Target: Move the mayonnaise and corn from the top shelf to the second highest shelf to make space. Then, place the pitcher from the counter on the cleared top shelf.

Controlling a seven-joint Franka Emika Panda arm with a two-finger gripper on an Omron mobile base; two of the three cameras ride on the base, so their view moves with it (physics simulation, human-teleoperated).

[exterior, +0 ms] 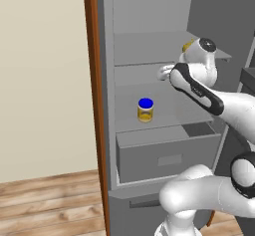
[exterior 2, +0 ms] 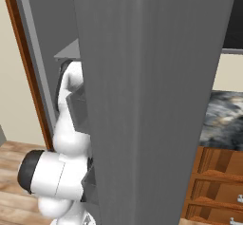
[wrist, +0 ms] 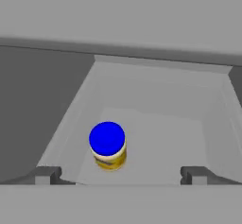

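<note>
From where I stand, the fridge is open, an orange-brown wooden frame (exterior: 93,105) standing at the far left. Inside, the mayonnaise jar (exterior: 145,110) stands upright on the second highest shelf (exterior: 169,115), towards its left front, blue lid up, with nothing touching it. Just below that shelf sits the wide grey drawer front (exterior: 169,158) with its handle recess. Above, the top shelf (exterior: 144,48) is a thin grey board; at its right end a small yellow lump, the corn (exterior: 188,46), peeks out from behind the arm's wrist, and I cannot tell how it lies. The white arm reaches into the fridge between the two shelves, to the right of the jar and well above it.

Looking along the hand, the gripper (wrist: 120,175) has its jaws wide apart with nothing between them, and the mayonnaise (wrist: 108,145) sits beyond the tips, nearer the left one, clear of both.

From the right side, the grey fridge door (exterior 2: 152,100) blocks most of the arm. Further right, the dark marbled surface (exterior 2: 223,117) lies over brown wooden drawers (exterior 2: 218,186).
</note>
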